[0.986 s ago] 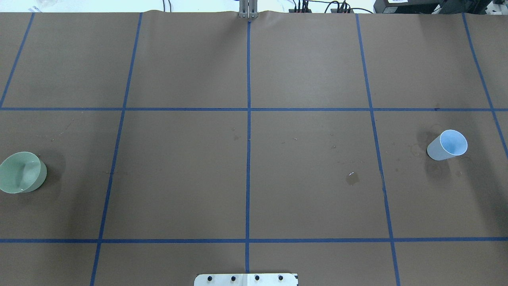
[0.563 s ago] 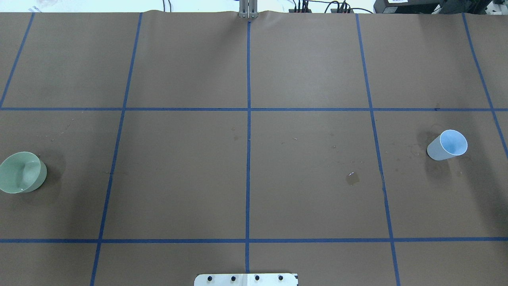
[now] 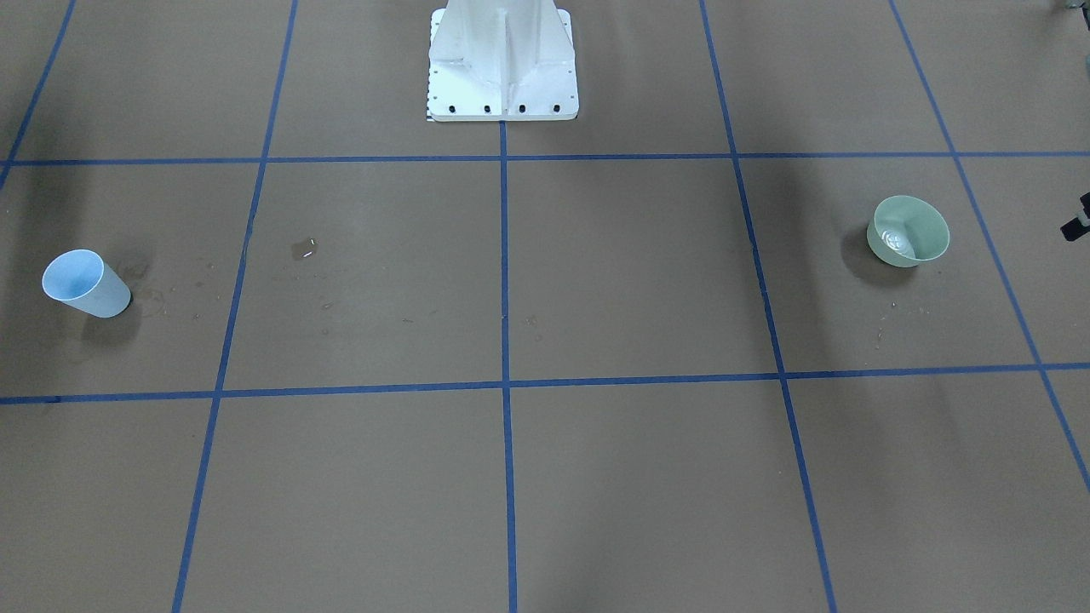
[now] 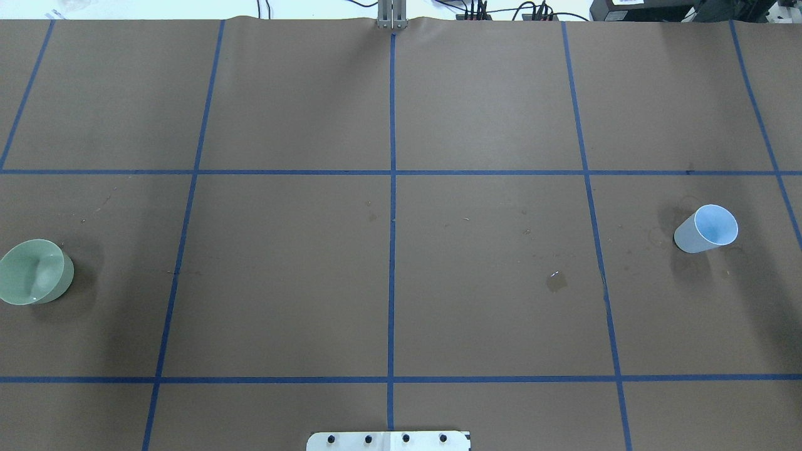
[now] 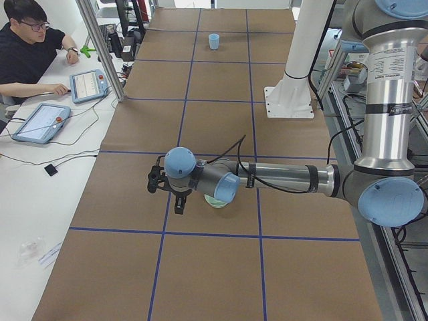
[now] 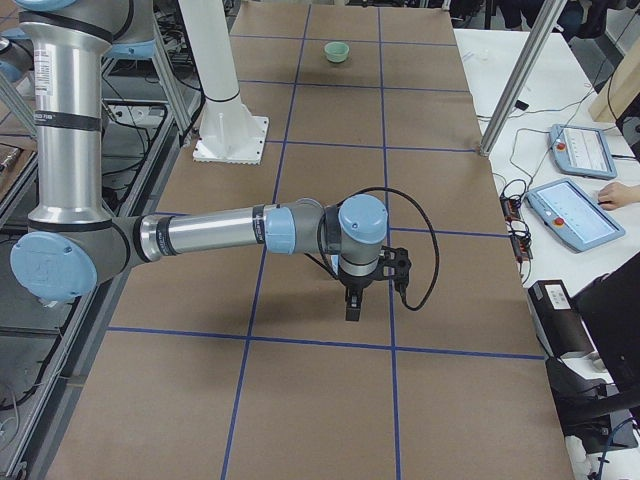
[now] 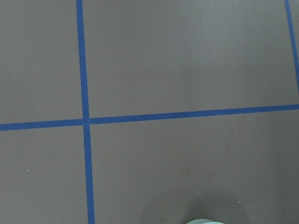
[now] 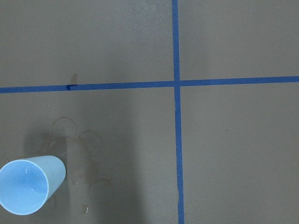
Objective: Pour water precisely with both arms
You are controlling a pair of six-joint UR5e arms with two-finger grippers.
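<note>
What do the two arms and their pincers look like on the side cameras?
They look alike. The left arm and right arm are silver-grey tubes with round pale-blue joint caps. A black cable loops past each wrist. The left pincer and right pincer are black and slim.

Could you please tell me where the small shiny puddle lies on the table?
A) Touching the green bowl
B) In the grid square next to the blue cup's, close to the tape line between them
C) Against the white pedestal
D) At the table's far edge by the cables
B: the puddle lies just across the blue tape line from the blue cup, not touching it, and far from the green bowl and the white pedestal.
</note>
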